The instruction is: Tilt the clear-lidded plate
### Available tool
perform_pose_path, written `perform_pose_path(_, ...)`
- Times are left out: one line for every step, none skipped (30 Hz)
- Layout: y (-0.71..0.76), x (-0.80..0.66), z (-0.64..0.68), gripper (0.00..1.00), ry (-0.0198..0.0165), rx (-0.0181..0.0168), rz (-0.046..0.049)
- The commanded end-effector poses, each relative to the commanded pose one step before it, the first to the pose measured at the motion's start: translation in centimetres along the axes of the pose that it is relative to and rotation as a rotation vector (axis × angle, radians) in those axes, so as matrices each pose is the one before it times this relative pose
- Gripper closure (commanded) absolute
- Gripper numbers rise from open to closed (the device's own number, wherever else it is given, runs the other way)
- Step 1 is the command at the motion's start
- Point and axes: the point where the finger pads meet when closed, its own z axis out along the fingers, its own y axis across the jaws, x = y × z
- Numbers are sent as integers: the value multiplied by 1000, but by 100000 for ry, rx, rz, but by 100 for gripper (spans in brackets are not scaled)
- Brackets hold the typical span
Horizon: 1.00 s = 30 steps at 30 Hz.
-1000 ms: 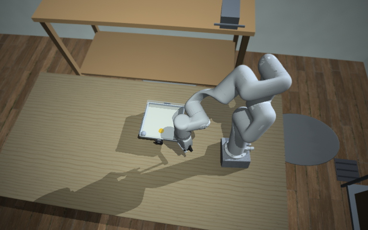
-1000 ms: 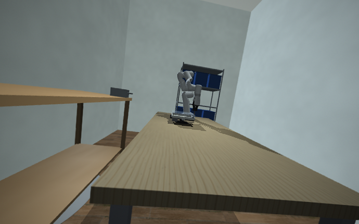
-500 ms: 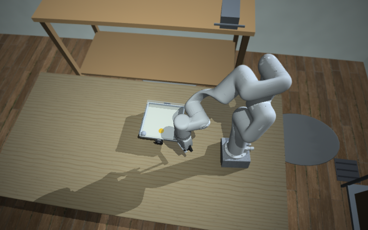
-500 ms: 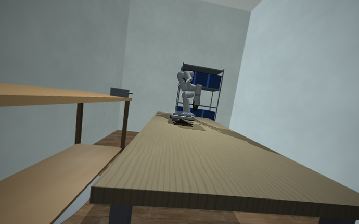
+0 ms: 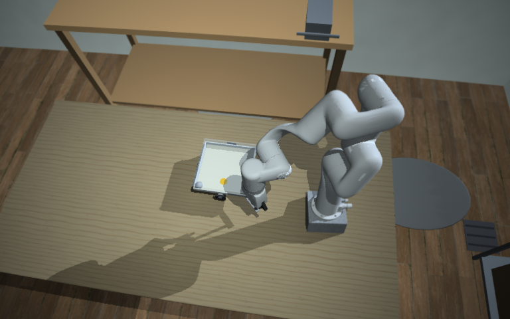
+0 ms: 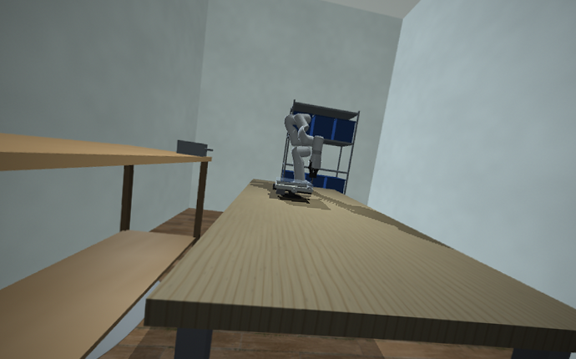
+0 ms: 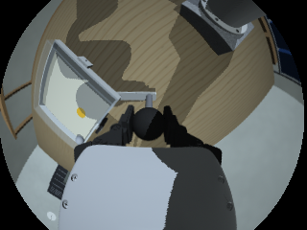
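The white plate (image 5: 223, 168) with a clear lid sits on the table mat just left of my wrist. The steel ball (image 5: 198, 184) rests in its near-left corner. The yellow printed spot (image 5: 223, 181) lies to the right of the ball near the front rim, with a clear gap between them. My gripper (image 5: 261, 206) is at the plate's near-right corner. In the wrist view the gripper (image 7: 149, 125) is shut on a black round handle knob (image 7: 149, 122), joined by a grey bar to the plate (image 7: 73, 92). The spot (image 7: 81, 113) shows there too.
A small black fitting (image 5: 219, 197) sticks out under the plate's front edge. My arm's base (image 5: 326, 216) stands to the right. A wooden shelf bench (image 5: 210, 56) with a grey box (image 5: 319, 16) is behind. A blue storage rack (image 6: 332, 128) stands beyond the table.
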Motion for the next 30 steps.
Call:
perform_pose_path(-48, 74, -36, 100, 220, 7, 75)
perform_pose_path(3, 8, 8, 100, 0, 0, 0)
perform_pose_path(3, 8, 8, 100, 0, 0, 0)
perform_pose_path(3, 8, 8, 100, 0, 0, 0)
perform_pose_path(3, 8, 8, 100, 0, 0, 0)
perform_pose_path(0, 0, 0, 100, 0, 0, 0)
perform_pose_path(0, 0, 0, 100, 0, 0, 0)
perform_pose_path(0, 0, 0, 100, 0, 0, 0)
perform_pose_path(0, 0, 0, 100, 0, 0, 0)
perform_pose_path(0, 0, 0, 100, 0, 0, 0)
perform_pose_path(0, 0, 0, 100, 0, 0, 0)
perform_pose_path(0, 0, 0, 100, 0, 0, 0)
perform_pose_path(44, -69, 101, 100, 0, -1, 0)
perform_pose_path(43, -68, 102, 100, 0, 0, 0)
perform_pose_path(43, -67, 102, 100, 0, 0, 0)
perform_pose_path(42, -66, 103, 100, 0, 0, 0)
perform_pose_path(6, 4, 16, 100, 0, 1, 0)
perform_pose_path(6, 5, 16, 100, 0, 0, 0)
perform_pose_path(6, 5, 16, 100, 0, 0, 0)
perform_pose_path(6, 5, 16, 100, 0, 0, 0)
perform_pose_path(6, 5, 16, 100, 0, 0, 0)
perform_pose_path(6, 5, 16, 100, 0, 0, 0)
perform_pose_path(0, 0, 0, 100, 0, 0, 0)
perform_pose_path(0, 0, 0, 100, 0, 0, 0)
perform_pose_path(0, 0, 0, 100, 0, 0, 0)
perform_pose_path(0, 0, 0, 100, 0, 0, 0)
perform_pose_path(0, 0, 0, 100, 0, 0, 0)
perform_pose_path(0, 0, 0, 100, 0, 0, 0)
perform_pose_path(0, 0, 0, 100, 0, 0, 0)
perform_pose_path(-14, 11, -34, 100, 0, 0, 0)
